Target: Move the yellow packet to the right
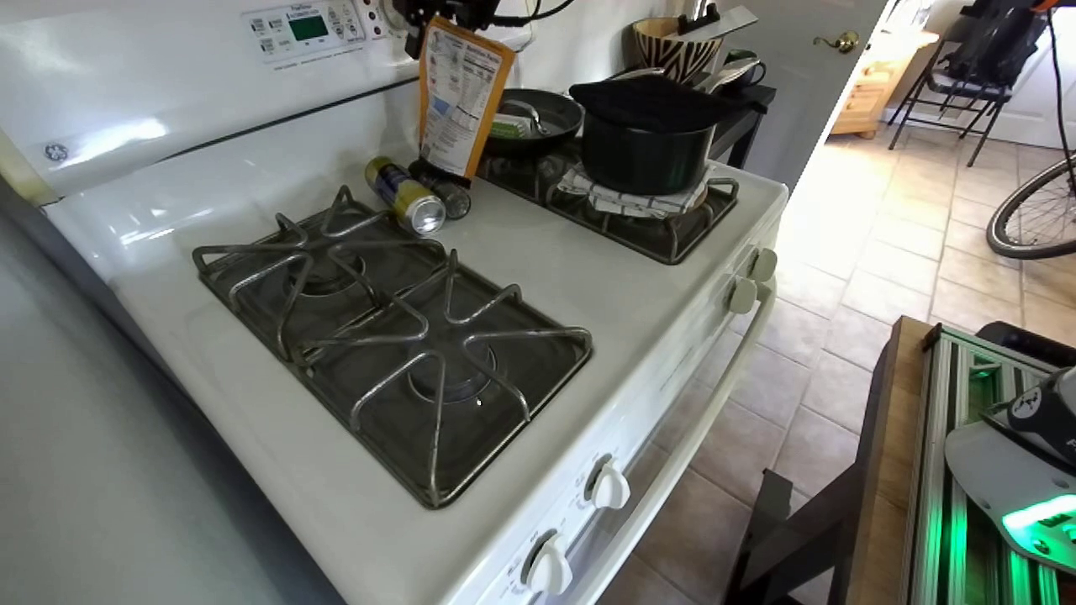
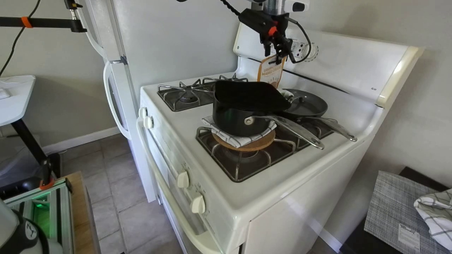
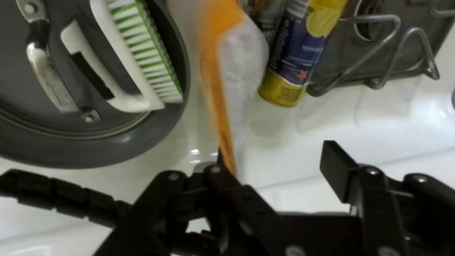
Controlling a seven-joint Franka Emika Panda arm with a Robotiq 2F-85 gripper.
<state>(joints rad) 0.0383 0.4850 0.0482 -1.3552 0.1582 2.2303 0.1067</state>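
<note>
The yellow packet (image 1: pixel 462 101) stands upright at the back of the white stove, orange-edged with a white printed panel. In an exterior view its upper part (image 2: pixel 271 73) shows behind the black pot. In the wrist view the packet (image 3: pixel 222 81) is blurred and seen nearly edge-on. My gripper (image 3: pixel 275 160) is open, its fingers wide apart. The packet's edge lies close along the left finger in that view; I cannot tell if they touch. The right finger is well away from it. In an exterior view the gripper (image 2: pixel 273 54) is at the packet's top.
A yellow can (image 1: pixel 405 195) and a dark jar (image 1: pixel 445 189) lie beside the packet's base. A grey pan (image 3: pixel 89 138) holding a green-and-white brush (image 3: pixel 142 49) is on its other side. A black pot (image 1: pixel 643 143) stands on a front burner. Burner grates (image 1: pixel 395 336) cover the near side.
</note>
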